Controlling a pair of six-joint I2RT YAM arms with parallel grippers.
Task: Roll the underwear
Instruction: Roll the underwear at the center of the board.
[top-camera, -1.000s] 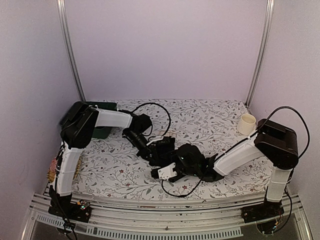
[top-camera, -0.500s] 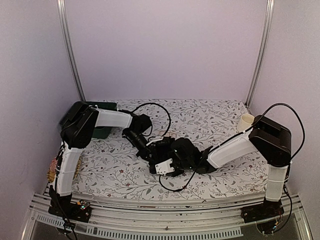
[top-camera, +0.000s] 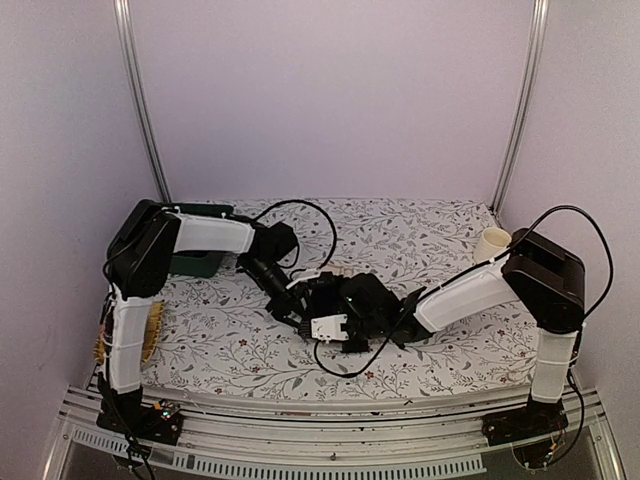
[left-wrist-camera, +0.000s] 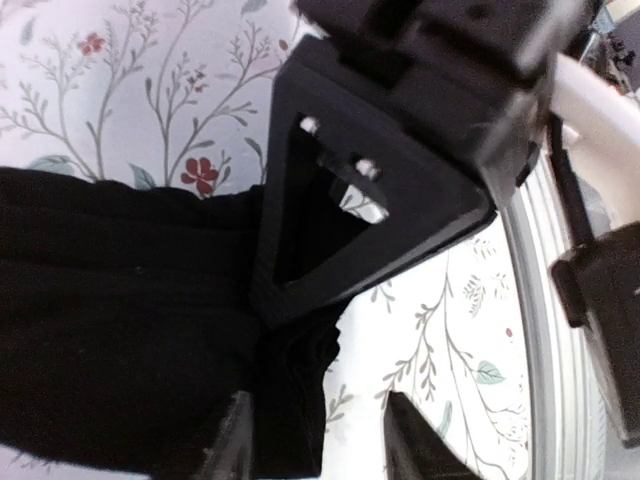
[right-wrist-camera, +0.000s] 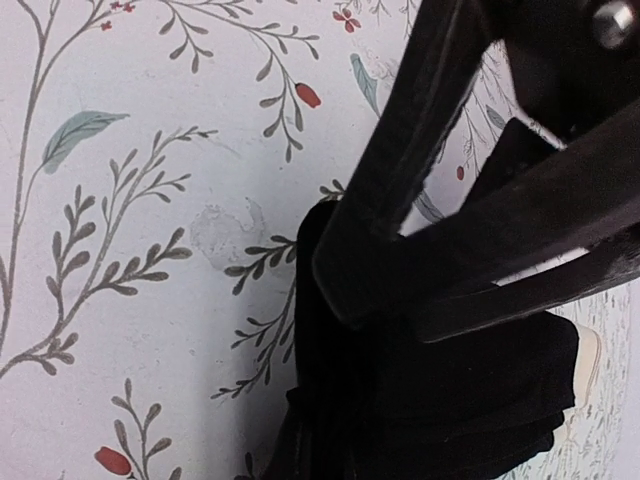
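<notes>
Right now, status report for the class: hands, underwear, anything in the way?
Right hand shut on black underwear. Left hand open at its edge. Hands crowd each other.

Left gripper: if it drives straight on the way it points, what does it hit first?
The black underwear, lying between the open fingers of the left gripper. Just beyond it is the right gripper, shut on the same fabric. Depth is unclear.

Illumination is soft, even and fairly dim, with a violet cast in the overhead view; shadows on the table (top-camera: 230, 340) are faint. Wrist views are brighter, but the close foreground blurs and the black underwear (left-wrist-camera: 120, 330) renders without detail.
</notes>
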